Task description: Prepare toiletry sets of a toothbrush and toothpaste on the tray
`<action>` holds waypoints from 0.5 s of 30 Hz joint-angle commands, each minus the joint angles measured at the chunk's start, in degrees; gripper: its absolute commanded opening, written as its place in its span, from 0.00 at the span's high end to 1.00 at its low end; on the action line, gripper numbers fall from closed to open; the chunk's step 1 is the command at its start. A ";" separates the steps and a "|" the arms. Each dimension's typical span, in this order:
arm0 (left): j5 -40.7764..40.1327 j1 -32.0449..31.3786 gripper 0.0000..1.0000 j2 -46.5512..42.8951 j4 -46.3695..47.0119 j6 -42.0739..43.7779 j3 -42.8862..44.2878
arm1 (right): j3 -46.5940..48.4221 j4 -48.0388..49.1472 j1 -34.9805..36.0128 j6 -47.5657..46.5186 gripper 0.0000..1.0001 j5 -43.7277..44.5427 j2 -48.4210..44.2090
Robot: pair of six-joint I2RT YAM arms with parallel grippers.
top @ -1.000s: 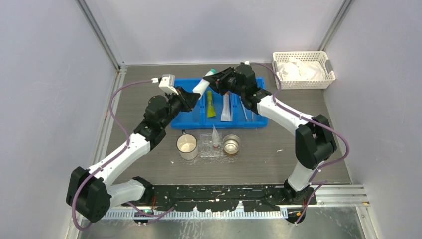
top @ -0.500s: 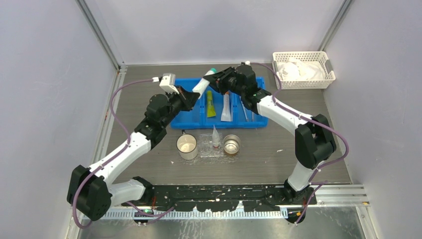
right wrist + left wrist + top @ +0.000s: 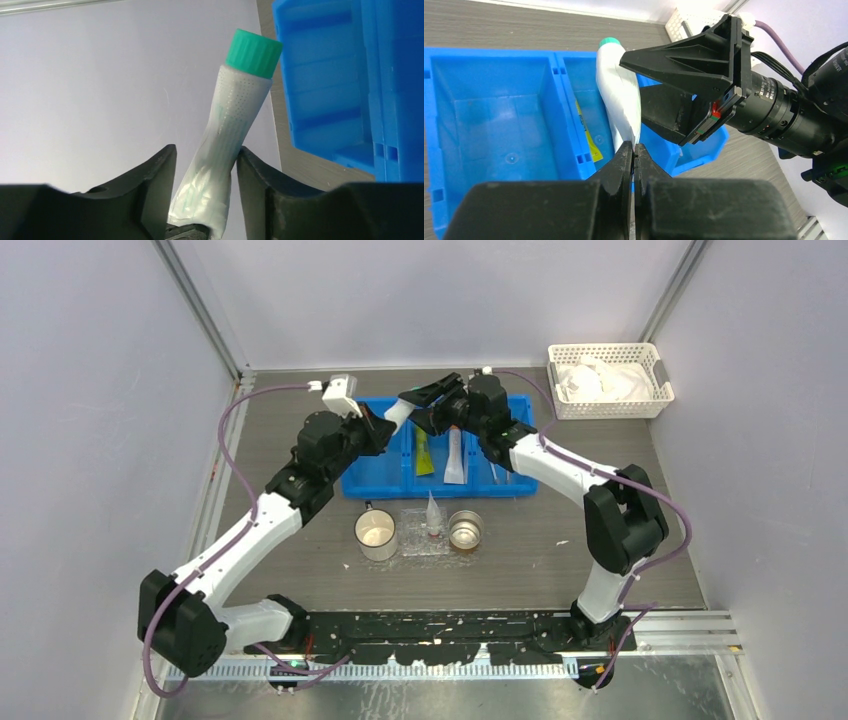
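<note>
A white toothpaste tube with a green cap is held in the air over the blue bin's left part. My left gripper is shut on its flat crimped end, also seen in the top view. My right gripper is open, its jaws straddling the tube, the right finger against it and a gap on the left. In the top view the right gripper covers the cap. The clear tray sits in front of the bin with one clear-wrapped packet upright in it.
The blue three-compartment bin holds a yellow-green tube, a white tube and thin items on the right. A white mug and a metal cup flank the tray. A white lattice basket stands back right.
My right gripper has opened around the tube, so its jaws now straddle it and hide the green cap from above. My left arm has shifted slightly back with the tube.
</note>
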 commanded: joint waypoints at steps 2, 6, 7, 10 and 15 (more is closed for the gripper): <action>-2.11 0.25 0.99 1.08 -5.86 2.73 7.44 | 1.14 2.40 0.05 -0.21 0.38 -2.43 -0.11; -3.40 0.25 0.99 2.15 -14.43 4.04 13.84 | 0.46 -1.62 -1.23 -3.35 0.20 -2.85 -2.65; -3.67 0.25 0.99 2.65 -17.75 4.44 15.89 | 0.37 -3.30 -1.79 -4.39 0.09 -2.86 -3.41; -3.65 0.25 0.99 4.67 -24.90 5.12 22.19 | -0.18 -7.31 -3.15 -8.05 0.00 -3.62 -5.71; -2.06 0.25 0.99 11.16 -39.10 5.67 35.62 | -0.07 -18.32 -5.45 -17.72 0.00 -2.65 -11.72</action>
